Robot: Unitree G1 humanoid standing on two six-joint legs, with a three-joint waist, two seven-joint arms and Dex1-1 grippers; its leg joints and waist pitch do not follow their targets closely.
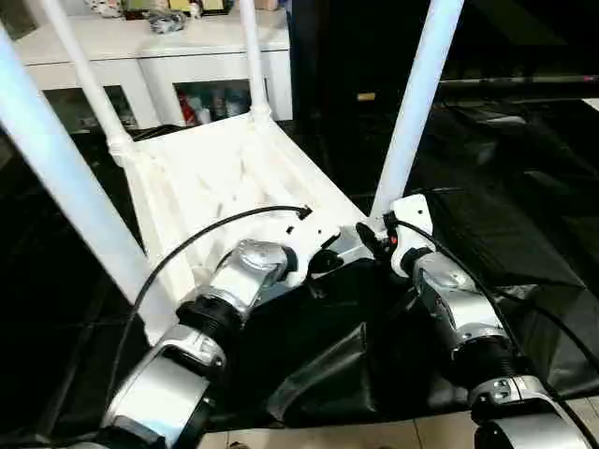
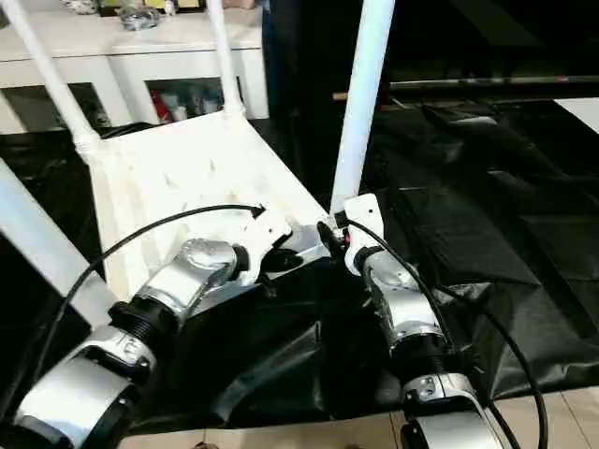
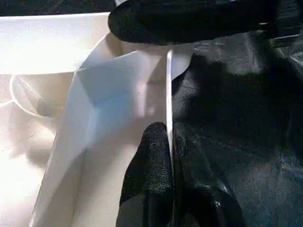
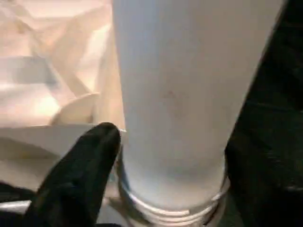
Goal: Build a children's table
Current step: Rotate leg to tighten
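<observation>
In the left eye view we see the white tabletop upside down on the black-covered table, four legs standing up. In the left wrist view our left gripper pinches the tabletop's thin rim. In the right wrist view our right gripper's finger touches a leg's base; whether it grasps we cannot tell.

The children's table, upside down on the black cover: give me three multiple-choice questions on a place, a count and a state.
1. Where is the left end effector?
A. on the tabletop's rim
B. on the cabinet
C. on the floor

2. How many legs stand in the tabletop?
A. one
B. two
C. four

3. The left end effector is:
A. wide open
B. shut on the rim
C. holding a leg

Answers: 1 A, its wrist view shows the fingers at the rim. 2 C, one leg rises from each corner. 3 B, both fingers pinch the thin rim.
</observation>
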